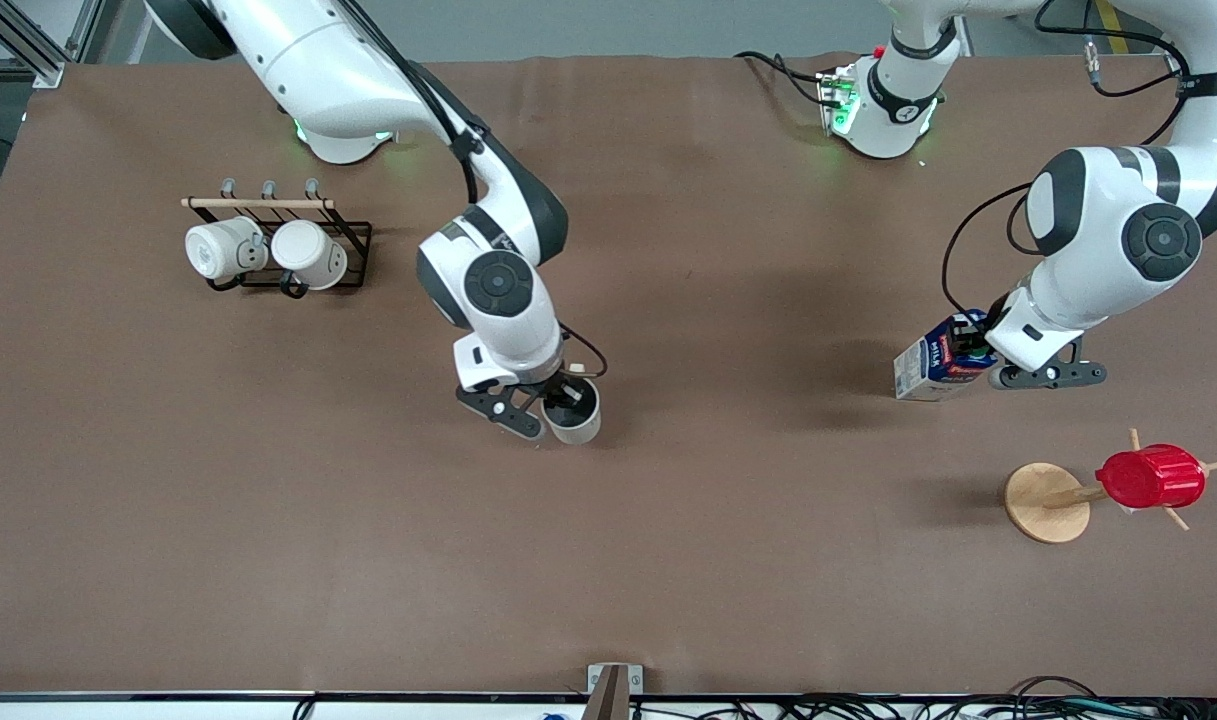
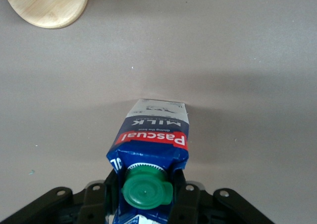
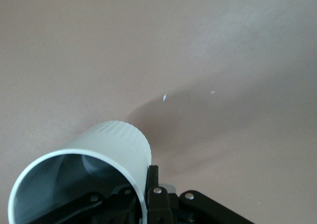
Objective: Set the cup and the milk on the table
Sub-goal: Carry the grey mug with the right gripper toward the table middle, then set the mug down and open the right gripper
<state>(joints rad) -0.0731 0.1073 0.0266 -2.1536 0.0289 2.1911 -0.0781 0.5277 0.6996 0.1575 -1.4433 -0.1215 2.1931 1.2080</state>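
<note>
Brown table (image 1: 668, 560) spreads below both my arms. My left gripper (image 1: 973, 350) is clamped on the milk (image 1: 933, 368) near the left arm's end; my right gripper (image 1: 558, 400) grips the empty cup (image 1: 575, 412) by its rim mid-table. Next, I judge, each needs setting down upright before letting go.

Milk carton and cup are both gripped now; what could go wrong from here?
The left gripper pinches the milk carton only at its gable top by the green cap, and the carton hangs tilted; it may swing, slip, or tip when set on the table. The right gripper holds the cup by its rim, one finger inside; the cup could rotate or land crooked. The red cup on its wooden stand sits close to the carton.
</note>
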